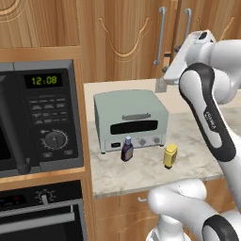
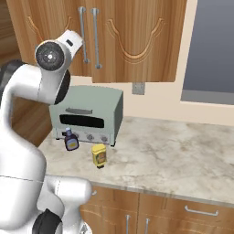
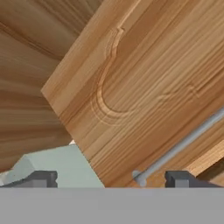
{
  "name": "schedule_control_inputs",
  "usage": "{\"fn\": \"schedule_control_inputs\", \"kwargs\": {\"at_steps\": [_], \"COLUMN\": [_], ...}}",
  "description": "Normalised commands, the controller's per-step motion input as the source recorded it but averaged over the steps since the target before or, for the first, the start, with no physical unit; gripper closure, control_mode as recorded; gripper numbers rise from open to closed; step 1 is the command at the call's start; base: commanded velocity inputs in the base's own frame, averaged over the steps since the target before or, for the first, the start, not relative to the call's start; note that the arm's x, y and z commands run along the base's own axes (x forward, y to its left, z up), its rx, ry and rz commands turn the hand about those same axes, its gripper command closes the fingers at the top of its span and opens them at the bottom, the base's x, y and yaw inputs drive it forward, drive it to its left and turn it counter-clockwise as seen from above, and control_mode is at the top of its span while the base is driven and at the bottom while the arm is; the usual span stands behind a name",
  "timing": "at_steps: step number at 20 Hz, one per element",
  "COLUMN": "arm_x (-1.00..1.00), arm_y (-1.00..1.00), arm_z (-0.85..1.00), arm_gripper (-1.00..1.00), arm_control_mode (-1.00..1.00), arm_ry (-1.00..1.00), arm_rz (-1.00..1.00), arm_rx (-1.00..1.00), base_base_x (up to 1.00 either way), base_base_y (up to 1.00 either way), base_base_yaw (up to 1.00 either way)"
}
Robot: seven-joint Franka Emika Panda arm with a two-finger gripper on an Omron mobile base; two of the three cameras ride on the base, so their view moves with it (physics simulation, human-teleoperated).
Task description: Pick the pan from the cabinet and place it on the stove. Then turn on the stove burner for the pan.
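Arch-carved brown wooden cabinet

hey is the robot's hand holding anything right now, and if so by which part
Nothing is held. The hand is open, its fingertips apart with only air between them, just in front of the closed cabinet door near its handle.

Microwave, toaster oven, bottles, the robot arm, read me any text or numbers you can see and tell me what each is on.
"12:08": green digits on the microwave display.
Robot arm: white lettering along the dark forearm, too blurred to read.
Microwave buttons: marks too small to read.
Toaster oven: no readable text.
Purple bottle and yellow bottle: labels too small to read.
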Motion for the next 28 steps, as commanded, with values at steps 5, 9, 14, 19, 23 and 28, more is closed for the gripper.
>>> {"fn": "schedule_control_inputs", "kwargs": {"at_steps": [5, 9, 14, 19, 23, 28], "arm_x": [0.40, 0.37, 0.34, 0.33, 0.34, 0.23], "arm_y": [-0.01, -0.02, -0.13, -0.17, -0.12, 0.00], "arm_z": [-0.11, -0.02, 0.00, 0.00, 0.00, 0.00], "arm_gripper": [-1.00, -1.00, -1.00, -1.00, -1.00, -1.00], "arm_control_mode": [-1.00, -1.00, -1.00, -1.00, -1.00, -1.00], "arm_ry": [0.02, 0.00, 0.05, 0.09, 0.09, 0.03], "arm_rz": [-0.29, -0.26, -0.21, -0.17, -0.09, 0.00], "arm_rx": [-0.37, -0.28, -0.15, -0.10, -0.08, -0.04], "base_base_x": [0.00, 0.00, 0.00, 0.00, 0.00, 0.00], "base_base_y": [0.00, 0.00, 0.00, 0.00, 0.00, 0.00], "base_base_yaw": [0.00, 0.00, 0.00, 0.00, 0.00, 0.00]}}
